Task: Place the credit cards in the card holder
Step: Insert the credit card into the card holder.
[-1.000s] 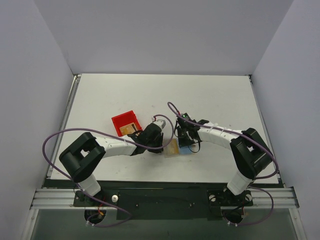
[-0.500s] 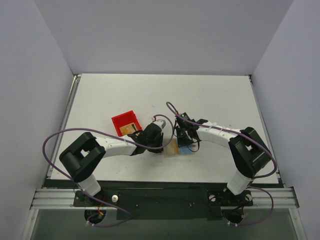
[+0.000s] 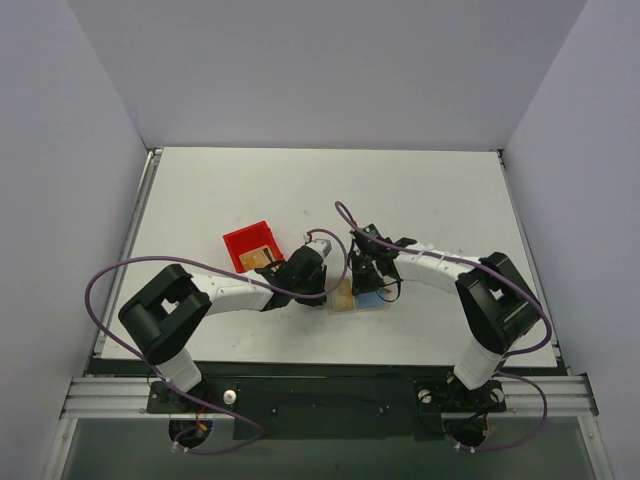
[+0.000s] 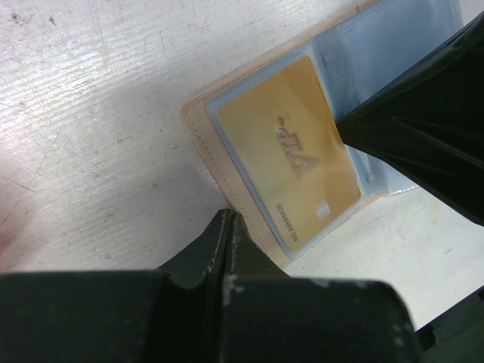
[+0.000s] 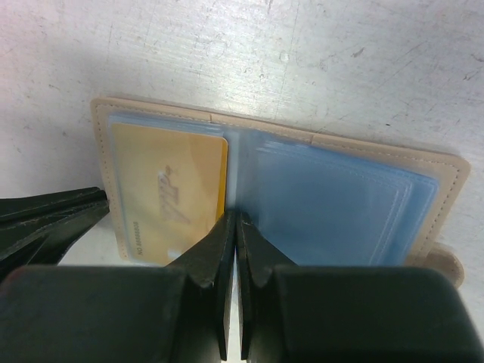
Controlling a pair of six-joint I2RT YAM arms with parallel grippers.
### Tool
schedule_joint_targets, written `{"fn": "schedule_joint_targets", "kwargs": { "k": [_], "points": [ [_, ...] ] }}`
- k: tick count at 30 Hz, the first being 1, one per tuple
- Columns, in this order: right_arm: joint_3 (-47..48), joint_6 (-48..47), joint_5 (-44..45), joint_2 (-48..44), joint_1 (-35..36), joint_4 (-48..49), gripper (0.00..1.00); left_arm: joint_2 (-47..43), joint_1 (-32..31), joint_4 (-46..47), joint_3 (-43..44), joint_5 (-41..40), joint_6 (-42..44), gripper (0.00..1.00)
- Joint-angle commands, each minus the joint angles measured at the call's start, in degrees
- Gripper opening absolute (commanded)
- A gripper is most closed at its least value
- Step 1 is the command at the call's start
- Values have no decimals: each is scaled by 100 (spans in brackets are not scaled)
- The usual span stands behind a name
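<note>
At the middle fold of the open wallet [image 5: 333,204], the right jaws are shut tight and empty, tips beside the orange card [image 5: 166,189] in a clear pocket. The left jaws, also shut and empty, meet the wallet's beige border from nine o'clock. At ten o'clock on the worktop [image 3: 420,190], a red bin [image 3: 248,243] holds a second card [image 3: 263,260].

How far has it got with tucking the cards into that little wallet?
Done: one orange-yellow card looks seated in a sleeve of the open card holder. In hand: both shut, the right gripper sits at that card's inner edge, the left gripper at the holder's outer edge. Left: another card seems to lie in the red bin; the holder's other half is empty.
</note>
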Motion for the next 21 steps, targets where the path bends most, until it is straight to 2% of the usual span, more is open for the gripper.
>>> {"fn": "schedule_joint_targets", "kwargs": {
  "k": [1, 8, 11, 21],
  "points": [
    [-217, 257, -627, 40, -45, 201, 0, 69, 10, 258, 120, 62, 18, 0],
    [-647, 556, -1427, -154, -475, 957, 0, 78, 10, 267, 120, 71, 18, 0],
    [-683, 574, -1516, -172, -538, 1036, 0, 78, 10, 259, 120, 71, 18, 0],
    [-569, 284, -312, -743, -538, 272, 0, -36, 19, 179, 103, -35, 18, 0]
  ]
}}
